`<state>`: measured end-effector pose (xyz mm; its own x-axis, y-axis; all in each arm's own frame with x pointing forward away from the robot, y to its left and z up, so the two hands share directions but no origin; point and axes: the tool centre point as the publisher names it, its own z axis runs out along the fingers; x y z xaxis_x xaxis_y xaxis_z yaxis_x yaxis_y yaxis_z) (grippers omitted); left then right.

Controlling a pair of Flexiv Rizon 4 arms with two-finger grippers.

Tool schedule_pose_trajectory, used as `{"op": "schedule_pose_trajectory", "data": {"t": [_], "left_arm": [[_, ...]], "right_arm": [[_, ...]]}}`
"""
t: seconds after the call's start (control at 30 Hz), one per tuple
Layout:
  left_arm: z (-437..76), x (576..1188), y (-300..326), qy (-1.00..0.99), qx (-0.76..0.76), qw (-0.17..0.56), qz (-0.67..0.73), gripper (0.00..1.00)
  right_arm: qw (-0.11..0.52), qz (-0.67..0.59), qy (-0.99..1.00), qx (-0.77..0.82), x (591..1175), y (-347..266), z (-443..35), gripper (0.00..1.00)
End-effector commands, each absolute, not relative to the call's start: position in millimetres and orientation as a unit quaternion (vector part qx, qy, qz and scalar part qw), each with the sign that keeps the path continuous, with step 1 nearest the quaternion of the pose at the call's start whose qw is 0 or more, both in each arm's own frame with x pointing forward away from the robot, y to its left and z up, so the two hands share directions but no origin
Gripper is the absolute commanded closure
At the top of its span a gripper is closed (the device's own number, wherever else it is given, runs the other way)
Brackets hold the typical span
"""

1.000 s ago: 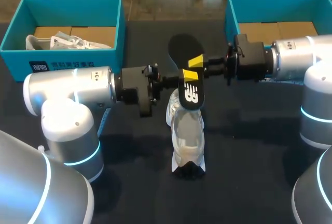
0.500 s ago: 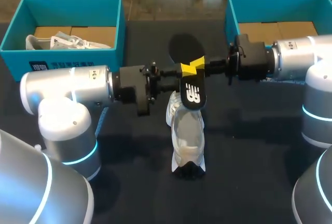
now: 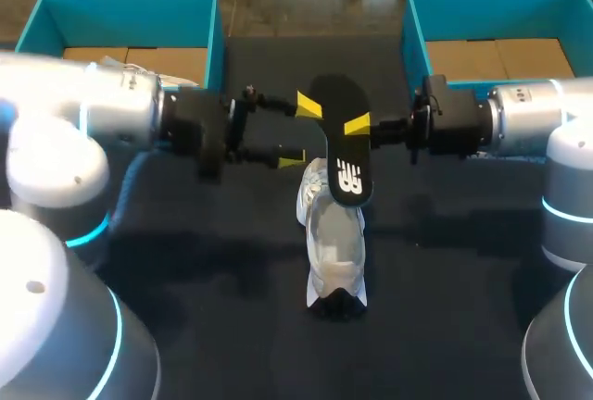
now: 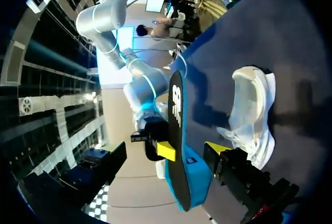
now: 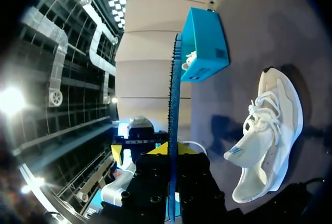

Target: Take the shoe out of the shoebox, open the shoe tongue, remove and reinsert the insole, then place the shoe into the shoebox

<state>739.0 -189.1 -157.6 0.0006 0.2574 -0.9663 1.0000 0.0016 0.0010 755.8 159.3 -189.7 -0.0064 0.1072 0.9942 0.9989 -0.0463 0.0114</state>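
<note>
A black insole (image 3: 341, 145) hangs over the middle of the table, my right gripper (image 3: 359, 126) shut on its edge from the right. In the right wrist view the insole (image 5: 173, 105) is edge-on between that gripper's (image 5: 173, 154) yellow tips. My left gripper (image 3: 300, 131) stands open just left of the insole, not touching it. One of its fingers (image 4: 224, 154) shows beside the insole (image 4: 179, 156) in the left wrist view. The white shoe (image 3: 332, 238) rests on the dark table under the insole's near end, also seen as the shoe (image 5: 267, 130) and the shoe (image 4: 251, 110).
A teal shoebox (image 3: 199, 34) at the back left holds another white shoe (image 3: 111, 72). A second teal shoebox (image 3: 417, 25) stands at the back right behind my right arm. The dark tabletop (image 3: 445, 289) is bare around the shoe.
My left gripper has let go of the insole, opened wide and drawn back to the left. The right gripper stays shut on the insole, which has shifted slightly.
</note>
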Motion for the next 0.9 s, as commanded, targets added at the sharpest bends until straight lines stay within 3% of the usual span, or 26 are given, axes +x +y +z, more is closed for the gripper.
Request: {"op": "schedule_pose_trajectory", "data": {"t": [0.03, 0.2, 0.37, 0.47, 0.5, 0.53, 0.9], "left_arm": [[-152, 742, -183, 0.568, 0.584, 0.399, -0.421, 0.00], [-152, 742, -183, 0.568, 0.584, 0.399, -0.421, 0.00], [-95, 766, -179, 0.620, 0.616, 0.338, -0.350, 0.00], [-90, 769, -180, 0.629, 0.623, 0.325, -0.333, 0.00], [-66, 785, -191, 0.666, 0.635, 0.244, -0.306, 0.00], [-62, 787, -195, 0.680, 0.638, 0.223, -0.285, 0.00], [-62, 787, -195, 0.680, 0.638, 0.223, -0.285, 0.00]], "right_arm": [[0.459, -0.484, -0.518, -0.535, 758, 162, -190, 1.00], [0.459, -0.484, -0.518, -0.535, 758, 162, -190, 1.00], [0.459, -0.484, -0.518, -0.535, 758, 162, -190, 1.00], [0.459, -0.484, -0.518, -0.535, 758, 162, -190, 1.00], [0.459, -0.484, -0.518, -0.535, 758, 162, -190, 1.00], [0.459, -0.484, -0.518, -0.535, 758, 162, -190, 1.00], [0.459, -0.484, -0.518, -0.535, 758, 162, -190, 1.00]]}}
